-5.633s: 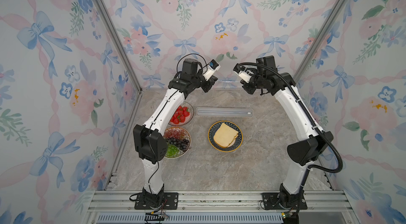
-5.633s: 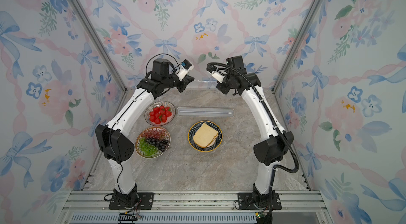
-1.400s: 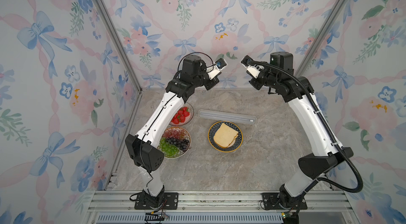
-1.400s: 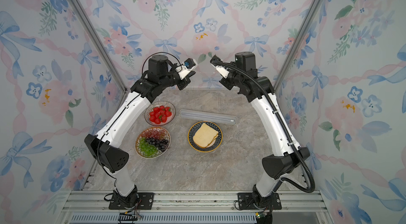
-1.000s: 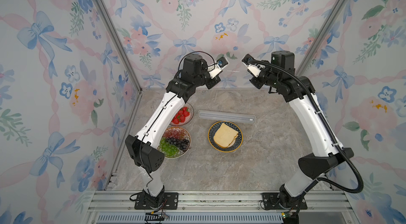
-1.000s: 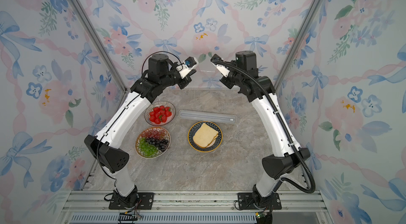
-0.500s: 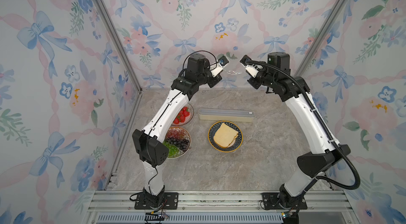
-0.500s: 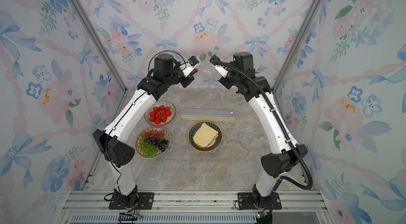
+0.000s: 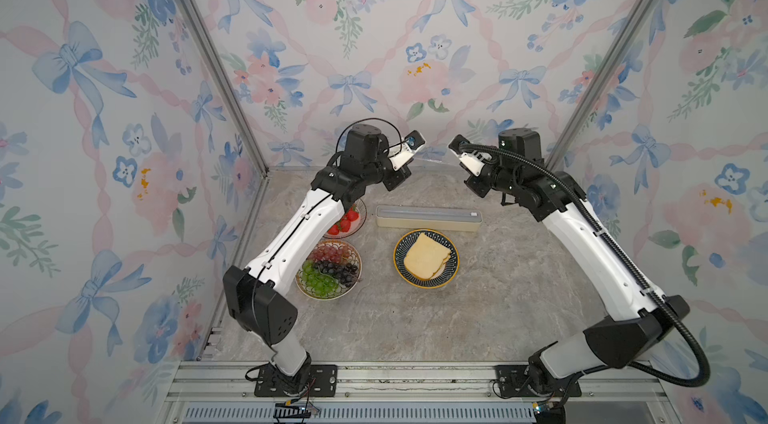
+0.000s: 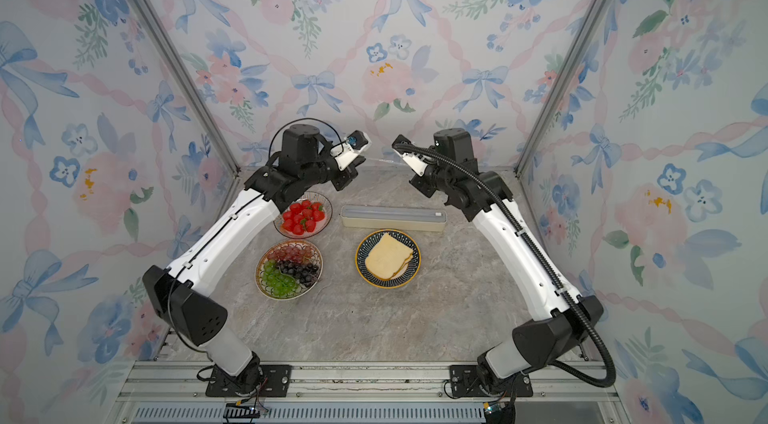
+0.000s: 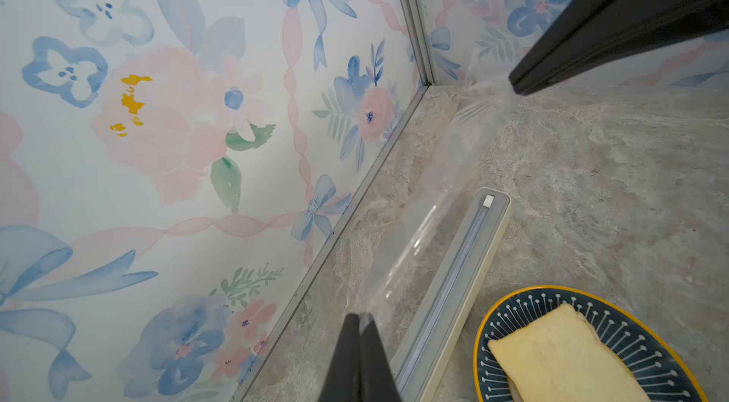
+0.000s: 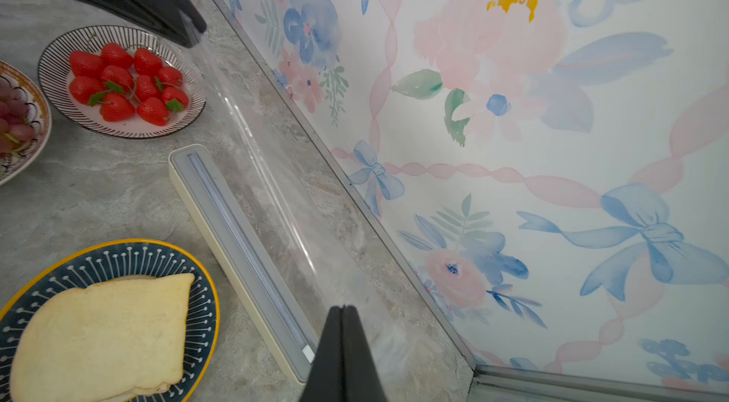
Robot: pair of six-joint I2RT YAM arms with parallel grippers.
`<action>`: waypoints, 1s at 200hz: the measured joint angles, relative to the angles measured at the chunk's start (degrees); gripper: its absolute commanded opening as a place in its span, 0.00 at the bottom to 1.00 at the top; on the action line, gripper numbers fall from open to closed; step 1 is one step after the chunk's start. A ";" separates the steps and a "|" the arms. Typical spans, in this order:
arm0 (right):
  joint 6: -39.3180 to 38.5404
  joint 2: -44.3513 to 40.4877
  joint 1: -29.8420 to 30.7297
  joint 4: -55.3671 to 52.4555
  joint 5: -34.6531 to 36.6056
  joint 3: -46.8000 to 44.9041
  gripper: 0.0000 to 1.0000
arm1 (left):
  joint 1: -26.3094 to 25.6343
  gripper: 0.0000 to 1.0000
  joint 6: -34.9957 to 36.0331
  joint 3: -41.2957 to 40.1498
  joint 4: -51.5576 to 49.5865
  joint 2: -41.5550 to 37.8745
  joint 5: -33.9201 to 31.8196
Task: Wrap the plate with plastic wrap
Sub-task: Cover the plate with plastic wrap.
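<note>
White arms [image 9: 299, 230], black joints [image 9: 262, 313], ribbed cable [image 9: 685, 332]

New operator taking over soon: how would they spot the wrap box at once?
On the grey stone-look table, look toward the back wall, just behind the dark blue plate with bread. The wrap box lies there: long, narrow, cream with a grey-blue top. Everything near it is round.

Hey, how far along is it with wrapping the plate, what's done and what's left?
Done: a sheet of plastic wrap is drawn out of the box. In hand: the left gripper and right gripper are each shut on an end, holding it stretched in the air behind the box. Left: the plate of bread is bare; the sheet isn't over it yet.
</note>
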 measured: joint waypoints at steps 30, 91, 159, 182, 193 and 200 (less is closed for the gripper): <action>3.30 -7.87 6.47 -0.44 4.50 -8.20 0.00 | -2.56 0.00 -1.31 -9.55 0.76 -8.11 -1.73; 18.53 -19.89 18.34 -4.15 12.41 -25.62 0.00 | -9.57 0.00 -9.88 -34.58 2.75 -19.76 -3.82; 39.65 -24.30 29.57 -3.21 13.46 -42.29 0.00 | -14.34 0.00 -23.06 -52.22 3.82 -32.33 -4.17; 45.59 -24.30 30.99 -0.79 13.29 -47.52 0.00 | -15.56 0.00 -26.91 -56.61 4.57 -32.46 -3.52; 48.19 -24.30 31.36 0.81 12.87 -50.12 0.00 | -16.04 0.00 -28.63 -58.34 5.53 -31.91 -2.91; 49.70 -24.28 31.54 1.88 12.70 -51.71 0.00 | -16.37 0.00 -29.49 -59.04 5.97 -31.41 -2.69</action>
